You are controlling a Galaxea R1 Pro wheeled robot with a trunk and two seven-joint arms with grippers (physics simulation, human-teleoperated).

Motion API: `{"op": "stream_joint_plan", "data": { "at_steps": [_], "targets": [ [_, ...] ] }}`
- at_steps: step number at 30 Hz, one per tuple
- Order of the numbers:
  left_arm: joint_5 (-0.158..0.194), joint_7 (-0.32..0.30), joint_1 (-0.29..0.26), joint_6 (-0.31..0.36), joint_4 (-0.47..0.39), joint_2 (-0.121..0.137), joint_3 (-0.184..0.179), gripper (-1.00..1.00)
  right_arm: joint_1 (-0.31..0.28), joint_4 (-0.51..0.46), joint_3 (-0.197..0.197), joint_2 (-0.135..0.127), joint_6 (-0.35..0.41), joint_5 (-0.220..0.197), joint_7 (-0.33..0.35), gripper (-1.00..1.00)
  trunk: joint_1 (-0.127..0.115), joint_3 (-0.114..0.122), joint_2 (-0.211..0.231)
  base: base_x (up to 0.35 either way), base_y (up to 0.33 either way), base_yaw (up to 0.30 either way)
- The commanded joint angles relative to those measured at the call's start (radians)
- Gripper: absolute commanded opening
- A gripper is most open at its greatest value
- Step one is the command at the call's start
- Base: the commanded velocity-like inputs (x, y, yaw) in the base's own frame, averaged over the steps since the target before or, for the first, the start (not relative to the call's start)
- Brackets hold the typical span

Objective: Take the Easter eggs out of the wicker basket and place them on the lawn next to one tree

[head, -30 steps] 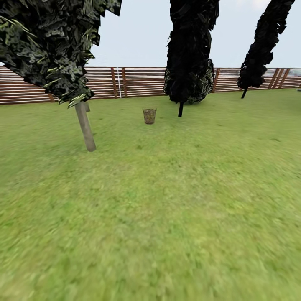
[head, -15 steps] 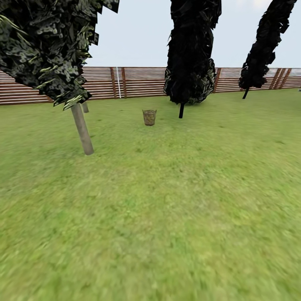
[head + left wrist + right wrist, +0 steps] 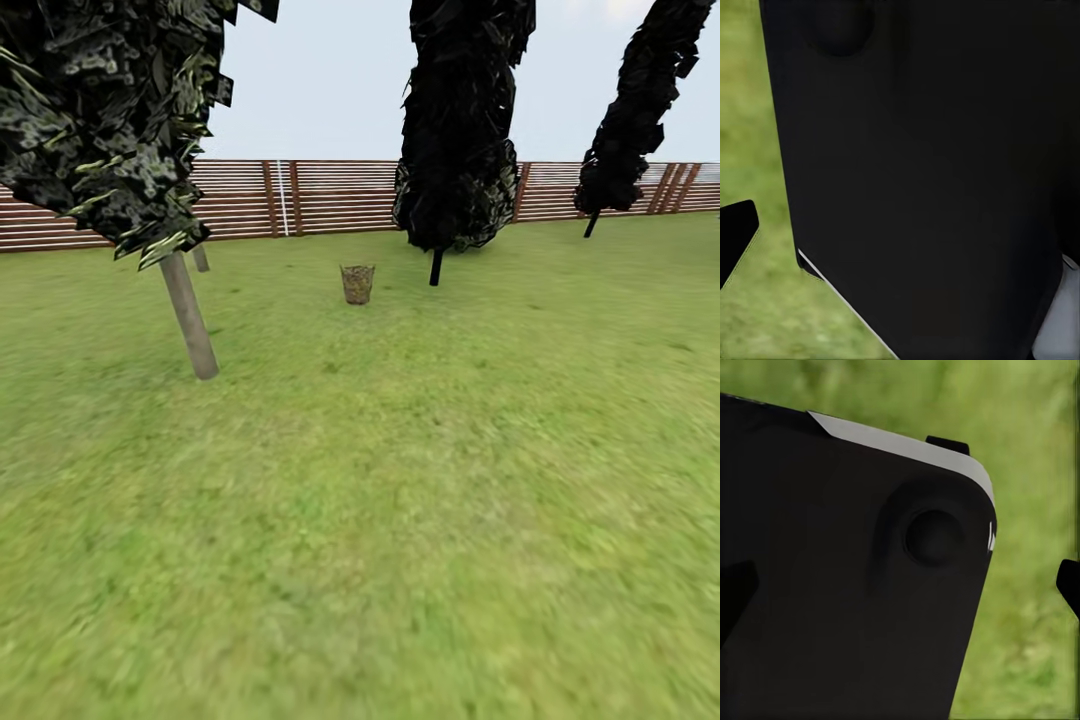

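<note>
The wicker basket (image 3: 357, 284) stands small and far off on the lawn (image 3: 400, 520), near the middle of the head view. The Easter eggs cannot be made out at this distance. A tree (image 3: 190, 318) with a pale trunk and speckled dark leaves rises left of the basket and closer to me. In the left wrist view my left gripper (image 3: 900, 240) hangs beside a black part of my own body, one fingertip (image 3: 735, 236) showing at the picture's edge. My right gripper (image 3: 900, 592) has its fingertips (image 3: 1069, 585) far apart with nothing held.
Two black cone-shaped trees (image 3: 455, 130) (image 3: 630, 110) stand behind and to the right of the basket. A brown slatted fence (image 3: 330, 195) closes off the back of the garden. Open grass stretches between me and the basket. A second pale trunk (image 3: 200, 258) shows behind the near tree.
The whole head view has crept forward: the near tree's trunk has slid left and lower in the picture, and the black trees have drifted slightly right. Nothing on the lawn has moved.
</note>
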Motion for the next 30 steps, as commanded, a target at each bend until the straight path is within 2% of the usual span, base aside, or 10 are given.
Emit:
{"op": "stream_joint_plan", "data": {
  "at_steps": [1,15,21,30],
  "targets": [
    [0.001,-0.001,0.001,-0.001,-0.002,0.000,0.001,1.00,0.000,0.001,0.002,0.000,-0.002,0.003,0.001,1.00,0.001,-0.001,0.000,0.332,0.000,0.000],
    [0.001,-0.001,0.001,-0.001,-0.002,0.000,0.001,1.00,0.000,0.000,0.001,-0.001,-0.003,0.003,0.001,1.00,0.001,-0.001,0.000,0.333,0.000,-0.001],
    [0.001,-0.001,0.001,-0.001,-0.002,0.000,0.001,1.00,0.000,0.000,0.002,-0.001,-0.003,0.003,0.002,1.00,0.001,-0.001,0.000,0.333,0.000,-0.157],
    [0.001,-0.001,0.001,-0.001,-0.002,0.000,0.001,1.00,0.000,0.001,0.002,0.000,-0.003,0.003,0.002,1.00,0.001,-0.001,0.000,0.333,0.000,-0.017]
  ]
}}
